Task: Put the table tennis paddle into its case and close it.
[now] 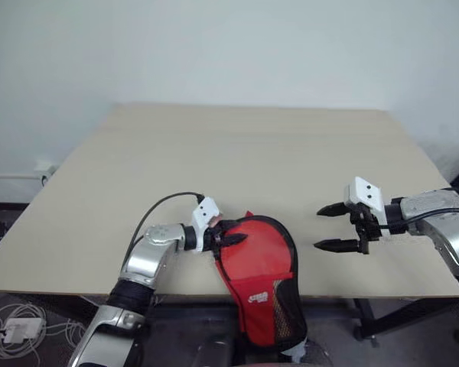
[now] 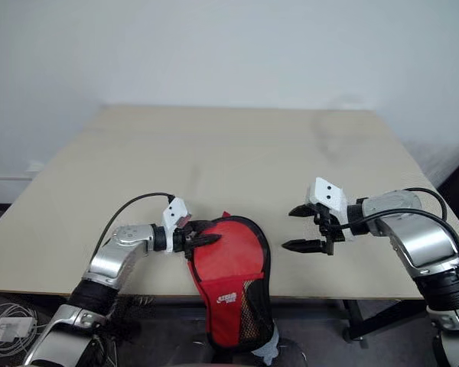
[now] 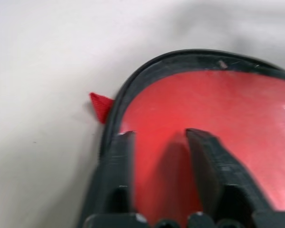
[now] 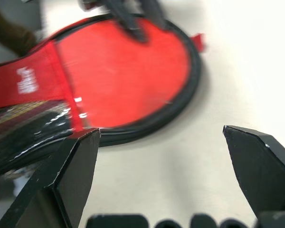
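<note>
**Case at the table's near edge, both grippers parted**

Head views: the case [image 1: 260, 279] lies at the near edge of the table [image 1: 245, 153], its round end on the top and its narrow mesh-pocket end hanging past the edge. The left gripper [image 1: 231, 238] sits over the round end's rim, fingers parted with nothing clamped between them. The right gripper [image 1: 338, 227] hovers close to the case on its far side, spread wide and empty, aimed back toward it. The table tennis paddle itself cannot be made out; whether it is already inside is not clear.

Left wrist view: the two fingers [image 3: 118, 171] straddle the red fabric just inside the black zipper rim, beside a small red tab [image 3: 100, 105], likely to steady the cover.

Right wrist view: bare tabletop shows between the wide fingers [image 4: 76, 166], the left one reaching the rim.
</note>
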